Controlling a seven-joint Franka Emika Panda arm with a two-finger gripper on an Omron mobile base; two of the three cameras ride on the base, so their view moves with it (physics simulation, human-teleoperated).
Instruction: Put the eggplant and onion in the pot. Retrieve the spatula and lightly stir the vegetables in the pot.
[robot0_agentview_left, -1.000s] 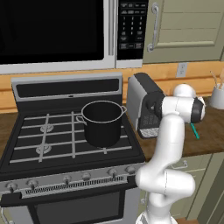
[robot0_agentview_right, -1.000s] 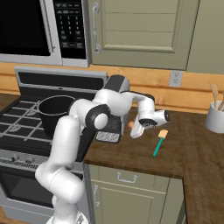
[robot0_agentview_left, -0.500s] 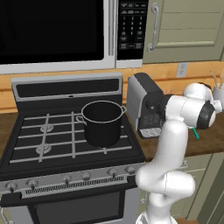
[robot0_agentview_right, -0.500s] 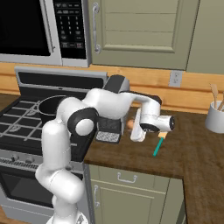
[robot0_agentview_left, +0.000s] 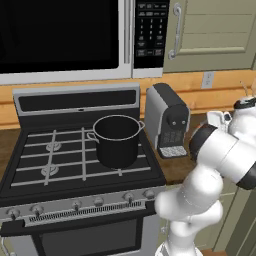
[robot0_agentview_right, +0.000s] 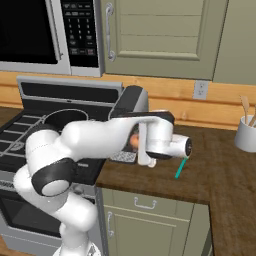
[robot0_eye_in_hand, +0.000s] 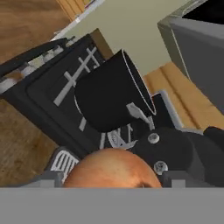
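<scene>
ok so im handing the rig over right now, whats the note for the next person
Gripper: low over the counter by the coffee machine, jaws either side of the onion; a firm grip cannot be told.
Pot: on the stove, contents not visible, eggplant unconfirmed.
Spatula: lying on the counter, untouched.
Left: onion into the pot, check the eggplant, fetch the spatula, stir lightly.

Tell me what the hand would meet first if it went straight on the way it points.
Probably the round orange-brown onion, right at the hand's fingertips; beyond it stand the coffee machine and the black pot. Depth is unclear.
</scene>
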